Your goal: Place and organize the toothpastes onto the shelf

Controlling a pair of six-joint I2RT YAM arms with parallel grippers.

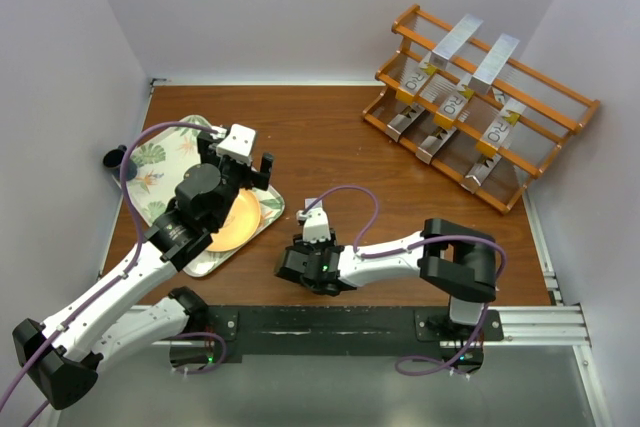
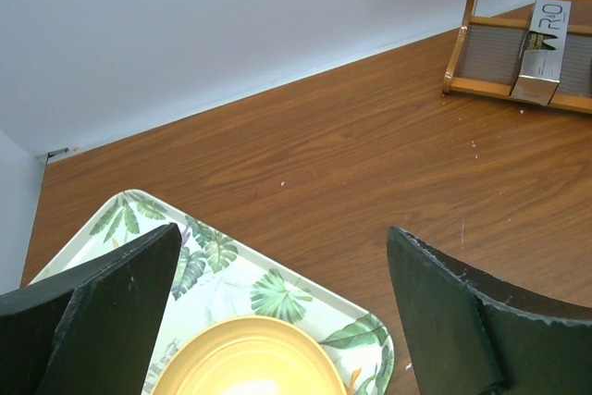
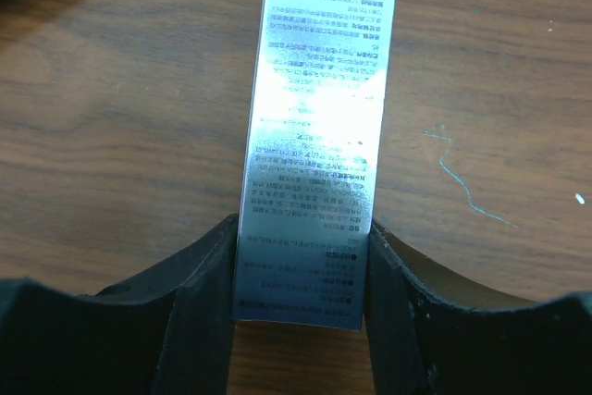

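1. Done so far: the shelf (image 1: 550, 117) already carries at least eight shelved cartons (image 1: 452, 102). They lie lengthwise down its slanted tiers in neat side-by-side lanes, two on the top tier, three on the middle one and three on the bottom one.
2. In hand: one loose carton (image 3: 314, 136) lies well short of the shelf, toward the near side of the table (image 1: 350, 137). In the overhead view only its silver end shows (image 1: 313, 205).
3. The right gripper (image 3: 301, 265) has its two fingers pressed against the long sides of this loose carton, so we read it as clamped on it. We cannot tell whether the carton is off the wood yet.
4. The left gripper (image 2: 284, 233) stands wide apart with nothing between its fingers. It hovers far to the left of the shelf, above the leaf-patterned tray (image 1: 150, 162) and its yellow plate (image 1: 240, 219).
5. Left to do, as we judge it: carry the gripped carton across to the shelf and lay it in a free lane, lined up with its neighbours.
6. We see no other loose carton, though the left arm hides part of the tray, so we cannot rule one out.
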